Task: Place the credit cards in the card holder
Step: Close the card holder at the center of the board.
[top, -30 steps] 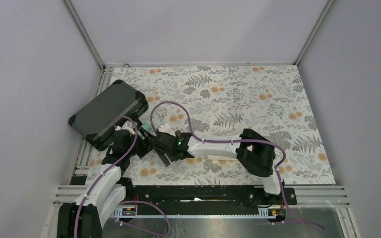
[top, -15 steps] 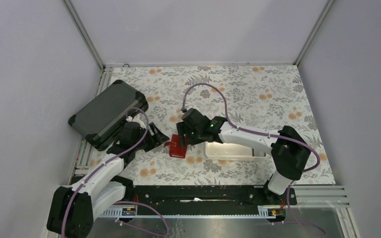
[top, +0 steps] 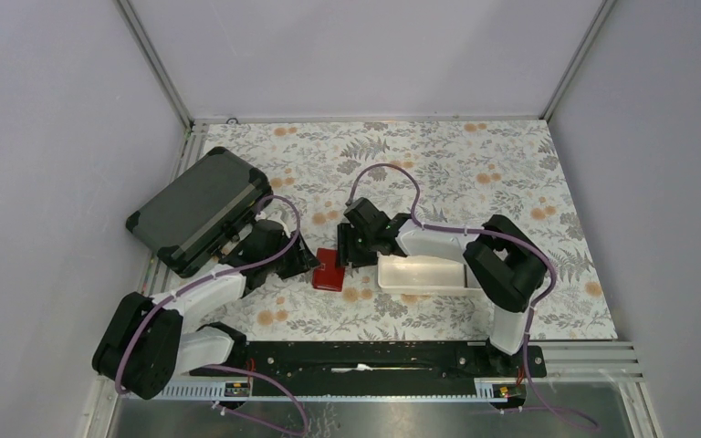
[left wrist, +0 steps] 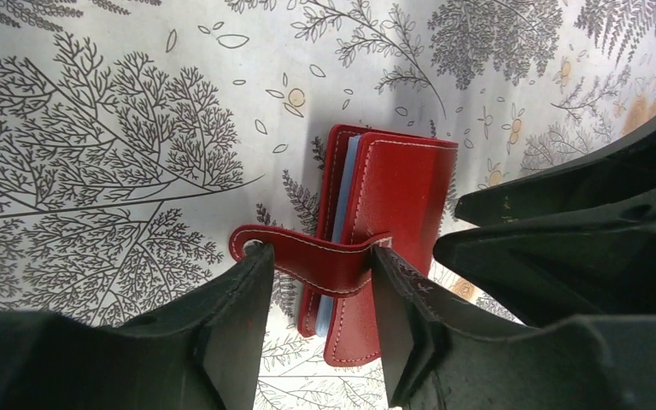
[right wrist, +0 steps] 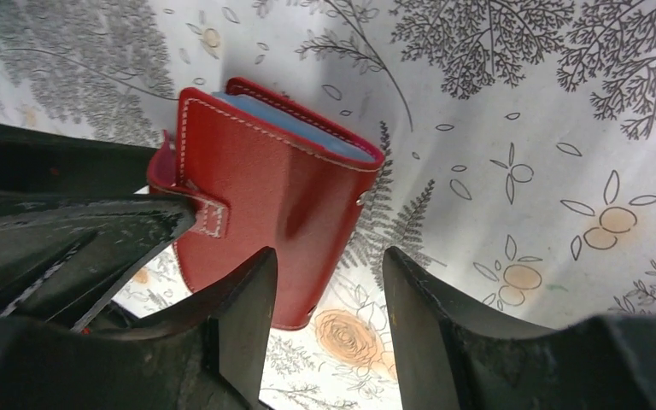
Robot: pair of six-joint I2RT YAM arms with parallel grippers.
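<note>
Small red leather-like folding card holder [left wrist: 397, 196] on floral cloth [left wrist: 94, 128], light blue credit cards [left wrist: 348, 192] inside; left gripper [left wrist: 320, 269] and right gripper [right wrist: 329, 260] part-open astride it; uneven closing could skid it.

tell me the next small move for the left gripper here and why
Probably close the left gripper on the loose strap lying between its open jaws. The card holder is folded over with a blue card edge showing inside, the strap looks unfastened, and the right gripper stands at the holder's opposite side, seemingly to steady it.
</note>
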